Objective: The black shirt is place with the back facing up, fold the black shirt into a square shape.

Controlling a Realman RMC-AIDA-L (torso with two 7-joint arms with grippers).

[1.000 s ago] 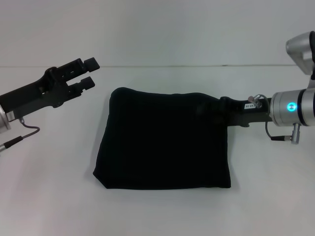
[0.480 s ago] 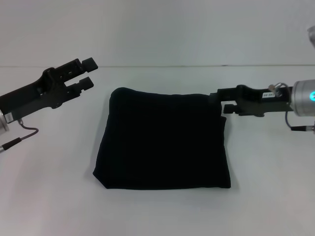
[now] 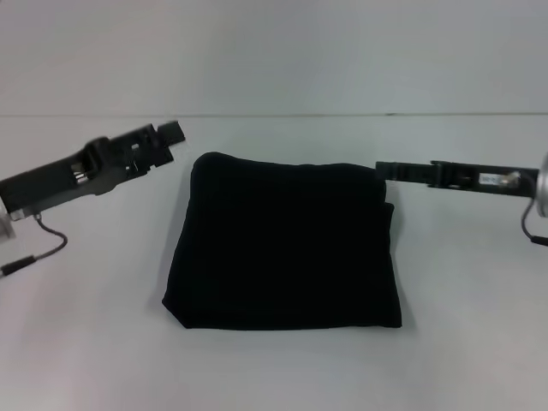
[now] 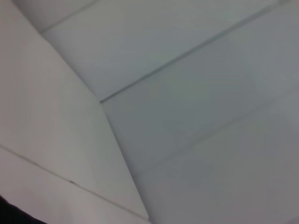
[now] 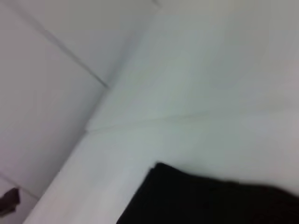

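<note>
Lying folded into a rough square mid-tabletop, the soft black shirt [image 3: 287,244] has the left gripper [image 3: 168,139] apart off its far left corner, the right gripper [image 3: 387,171] at its far right corner, grip unclear.

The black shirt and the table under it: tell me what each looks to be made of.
The black shirt looks like soft woven or knit fabric, matte: rounded, puffy fold edges, no shine, lying in a thick squarish bundle. The table looks like a smooth, hard white surface, maybe laminate or painted board; it is flat, even and faintly reflective, but the exact material is open.
</note>
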